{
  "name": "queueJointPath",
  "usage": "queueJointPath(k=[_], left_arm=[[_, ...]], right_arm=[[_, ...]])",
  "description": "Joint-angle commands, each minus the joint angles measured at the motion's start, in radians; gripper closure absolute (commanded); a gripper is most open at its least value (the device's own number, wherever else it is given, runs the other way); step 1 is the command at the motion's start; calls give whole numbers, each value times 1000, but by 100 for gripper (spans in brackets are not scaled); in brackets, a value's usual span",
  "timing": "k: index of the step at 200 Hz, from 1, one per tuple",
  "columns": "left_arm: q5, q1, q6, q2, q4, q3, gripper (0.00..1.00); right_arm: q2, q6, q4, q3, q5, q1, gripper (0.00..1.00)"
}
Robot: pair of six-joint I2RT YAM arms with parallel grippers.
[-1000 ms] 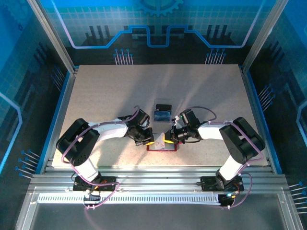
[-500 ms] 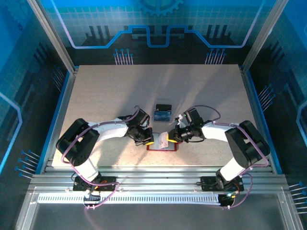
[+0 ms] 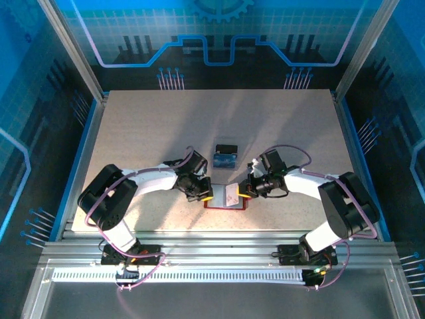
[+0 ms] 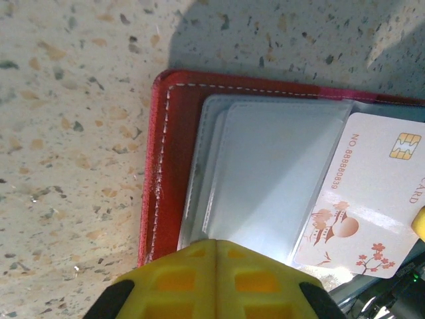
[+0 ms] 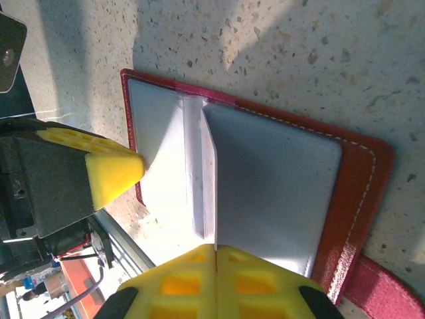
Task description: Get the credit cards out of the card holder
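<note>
The card holder (image 3: 224,207) is seen lying open on the table (image 3: 146,133) near its front edge, between the two grippers; it is a dark red two-leaf wallet with pale stitching along its border, greyish inner pockets (image 4: 265,173) and a red strap tab (image 5: 382,289) at one corner. A pale pink card (image 4: 368,199), printed with a chip, a number and blossom motifs, is seen partly drawn out of a pocket, one end tucked under the clear pocket edge. The jaws of the right gripper (image 3: 244,191) are closed on that card's outer edge. The jaws of the left gripper (image 3: 207,195) are closed together with nothing between them and are set against the opposite leaf. Just beyond the card holder, a clear tray (image 3: 216,159) is seen with a blue card (image 3: 226,160) in it, and a black card (image 3: 226,147) lies at its far end
</note>
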Motion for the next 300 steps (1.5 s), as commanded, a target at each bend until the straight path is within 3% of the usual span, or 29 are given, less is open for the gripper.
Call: queueJointPath(k=[1,33,86,167,300], left_arm=[[-13,-8,-7,-23,-15,28,87],[-26,-7,-11,-52,-18,25,80],[-41,-7,-9,-84,-25,22,79],[-48,-2,-3,-110,-16,-5,79],[-53,69,-9,-201,14,-91,79]], right_arm=[[20,-14,-20,11,-13,-5,96],[21,7,-5,14,-18,4,91],[38,31,9,27,-21,34,86],[30,49,7,35,9,61,92],[143,-17,-89,170,-2,136,94]])
